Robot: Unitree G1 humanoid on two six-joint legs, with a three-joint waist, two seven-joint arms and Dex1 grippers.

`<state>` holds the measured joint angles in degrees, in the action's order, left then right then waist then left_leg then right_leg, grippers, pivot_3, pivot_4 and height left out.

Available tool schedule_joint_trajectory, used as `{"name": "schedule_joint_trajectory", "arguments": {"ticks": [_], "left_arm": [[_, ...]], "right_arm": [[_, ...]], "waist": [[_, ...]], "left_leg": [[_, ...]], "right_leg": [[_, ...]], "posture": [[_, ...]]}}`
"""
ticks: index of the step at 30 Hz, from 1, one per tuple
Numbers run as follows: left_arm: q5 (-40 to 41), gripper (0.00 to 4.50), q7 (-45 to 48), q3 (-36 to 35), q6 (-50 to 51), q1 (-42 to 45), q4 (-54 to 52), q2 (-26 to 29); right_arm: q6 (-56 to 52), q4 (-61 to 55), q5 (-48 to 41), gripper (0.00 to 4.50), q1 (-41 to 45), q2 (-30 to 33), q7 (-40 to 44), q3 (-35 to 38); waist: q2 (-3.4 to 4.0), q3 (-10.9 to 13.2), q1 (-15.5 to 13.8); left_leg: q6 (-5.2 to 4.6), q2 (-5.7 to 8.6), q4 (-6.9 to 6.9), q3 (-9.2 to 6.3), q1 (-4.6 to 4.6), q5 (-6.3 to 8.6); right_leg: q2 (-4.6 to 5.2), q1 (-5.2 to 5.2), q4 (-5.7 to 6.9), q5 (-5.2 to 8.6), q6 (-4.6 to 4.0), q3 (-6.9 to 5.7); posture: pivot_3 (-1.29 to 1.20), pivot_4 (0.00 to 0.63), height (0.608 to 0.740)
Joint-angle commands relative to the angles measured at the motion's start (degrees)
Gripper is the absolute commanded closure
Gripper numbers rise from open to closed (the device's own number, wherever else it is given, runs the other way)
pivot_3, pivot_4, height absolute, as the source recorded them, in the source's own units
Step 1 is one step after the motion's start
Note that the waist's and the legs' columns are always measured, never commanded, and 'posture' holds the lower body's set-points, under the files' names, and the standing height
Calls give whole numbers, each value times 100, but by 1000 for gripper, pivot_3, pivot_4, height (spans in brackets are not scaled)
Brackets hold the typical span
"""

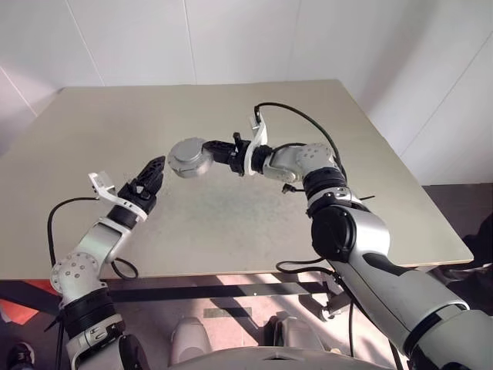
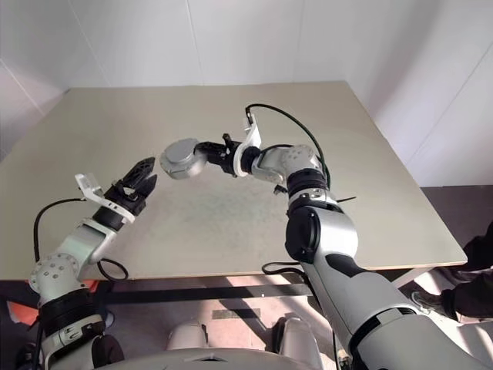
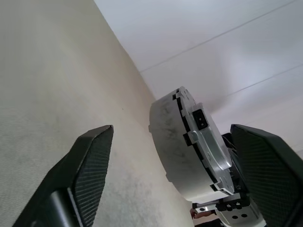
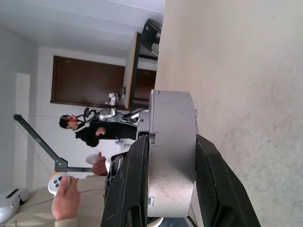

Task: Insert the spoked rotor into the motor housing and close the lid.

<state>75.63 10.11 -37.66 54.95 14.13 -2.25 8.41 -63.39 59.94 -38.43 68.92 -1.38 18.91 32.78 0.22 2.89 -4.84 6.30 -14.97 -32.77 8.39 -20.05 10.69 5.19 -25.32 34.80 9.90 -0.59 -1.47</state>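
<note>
1. The housing [image 1: 189, 157] is a short round can of dull grey metal, lifted clear above the table [image 1: 231, 223] near its middle.
2. Its flat faces are plain and scuffed; the side wall carries a notched seam, and in the left wrist view a small black rectangular slot sits on that wall [image 3: 201, 120].
3. A flat grey disc, the lid [image 3: 208, 151], sits on one face of the housing, its rim stepped and bumpy where it meets the can.
4. The inside of the housing is hidden, so what it holds cannot be told.
5. The right gripper [image 1: 219, 152] clamps the housing, one black finger on each flat face, as the right wrist view [image 4: 173, 161] shows plainly.
6. The left gripper [image 1: 154, 173] hangs just beside the housing, apart from it, fingers spread wide with nothing between them.
7. In the left wrist view the housing stands beyond those parted fingers [image 3: 92, 165].
8. People show in the background of the right wrist view, one hand [image 4: 64, 194] holding a white controller.
</note>
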Motion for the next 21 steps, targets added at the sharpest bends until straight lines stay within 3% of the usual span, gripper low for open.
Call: {"name": "schedule_joint_trajectory", "arguments": {"ticks": [1, 11, 21], "left_arm": [[720, 195, -59, 81, 88, 10, -28, -11], [813, 195, -3, 552, -70, 379, 792, 36], [772, 195, 9, 650, -340, 485, 787, 88]], "right_arm": [[-152, -441, -271, 3339, 240, -57, 194, -44], [-639, -1116, -383, 3339, 77, -304, 230, -261], [-453, -1214, -219, 3339, -126, -256, 179, -417]], "waist": [[0, 0, -14], [-6, 1, -81], [-8, 1, -85]], "left_leg": [[0, 0, 0, 0, 0, 0], [3, -2, -1, -1, 2, -2], [5, -2, -1, -1, 1, -2]], "right_leg": [[0, 0, 0, 0, 0, 0], [-2, 2, 1, -1, 3, 0], [-2, 2, 1, -1, 3, 0]], "posture": [[0, 0, 740], [0, 0, 740], [0, 0, 740]]}}
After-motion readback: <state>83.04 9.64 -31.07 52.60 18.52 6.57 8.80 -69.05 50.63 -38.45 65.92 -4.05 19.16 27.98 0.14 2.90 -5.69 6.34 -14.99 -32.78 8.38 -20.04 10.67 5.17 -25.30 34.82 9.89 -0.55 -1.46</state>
